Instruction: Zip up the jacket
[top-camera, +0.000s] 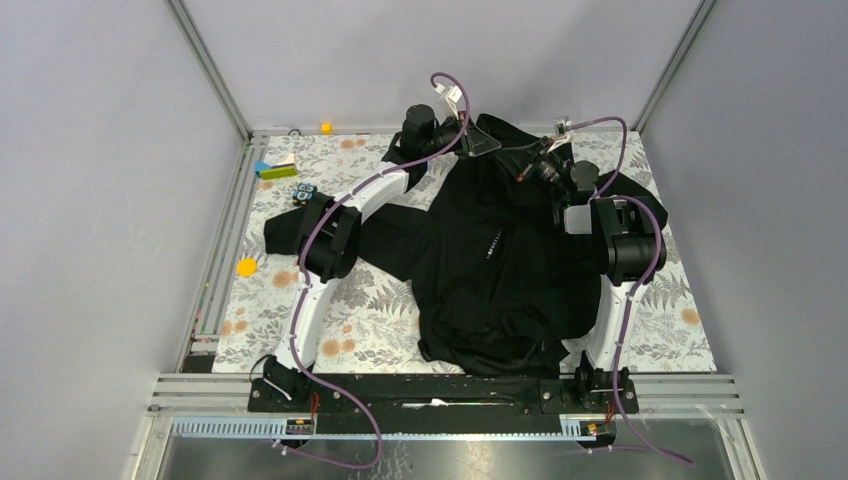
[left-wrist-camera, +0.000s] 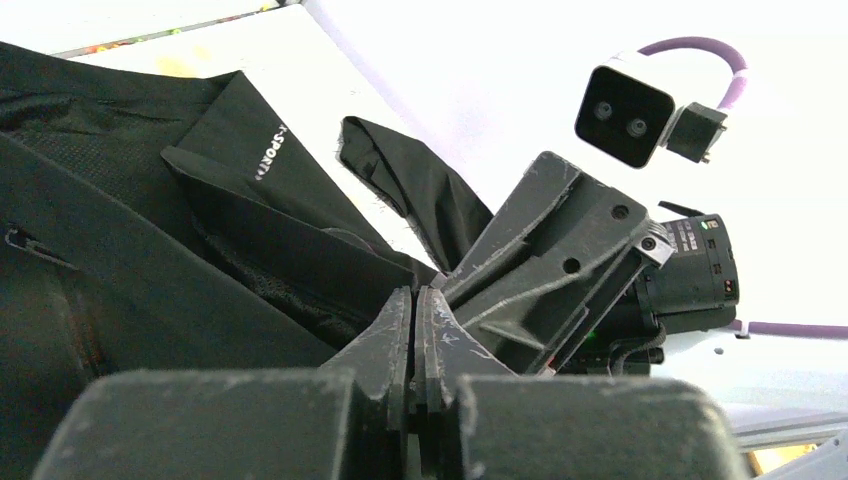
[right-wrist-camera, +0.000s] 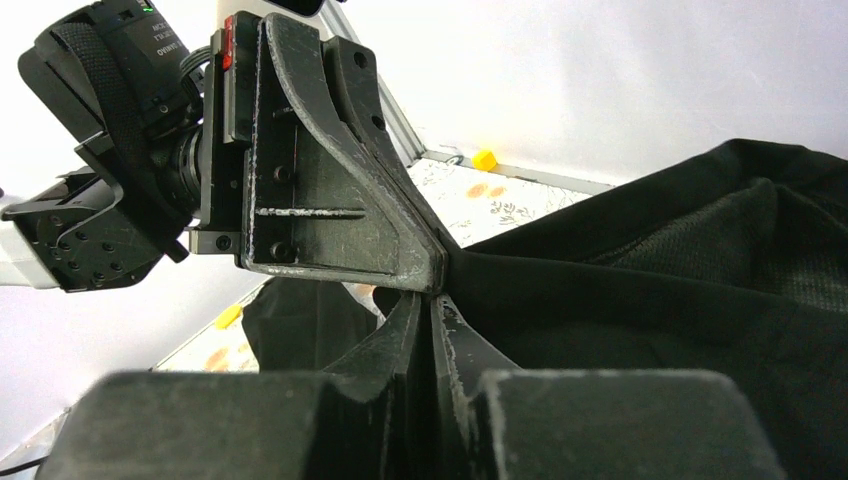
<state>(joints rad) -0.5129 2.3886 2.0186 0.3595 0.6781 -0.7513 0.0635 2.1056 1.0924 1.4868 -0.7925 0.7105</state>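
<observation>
**Top view**
- Room: you have grey walls (top-camera: 430, 50) on three sides and metal posts (top-camera: 208, 65) at the far corners.
- Surface: a leaf-print cloth (top-camera: 370, 320), with a black rail (top-camera: 440, 395) along its near edge.
- Jacket (top-camera: 490, 270): black, the biggest item, spread over the middle of the cloth. One end is bunched near the rail, and one sleeve runs left under the left arm (top-camera: 310, 300).
- Arms: the left arm and the right arm (top-camera: 612, 320) both reach to the jacket's far end and meet there.
- Loose items, all left of the jacket and apart from it:
  - yellow cube (top-camera: 326, 127) by the far wall
  - coloured blocks (top-camera: 275, 167)
  - blue-and-black piece (top-camera: 304, 192)
  - yellow disc (top-camera: 246, 267)

**Left wrist view**
- Left gripper (left-wrist-camera: 412, 300): its fingers are pressed flat together, with jacket fabric drawn in to their tips.
- Right gripper (left-wrist-camera: 455, 278): it stands tip to tip with the left one.
- Jacket: it fills the left half in dark folds, one fold carrying white lettering (left-wrist-camera: 268, 155).
- Room: the wall behind is washed out to white.

**Right wrist view**
- Right gripper: its fingers stand a thin slit apart. You cannot tell whether fabric lies in the slit.
- Jacket: its edge pulls to a point at the left gripper's tips, held above the cloth.
- Room: the yellow cube sits behind, at the foot of the wall.
</observation>
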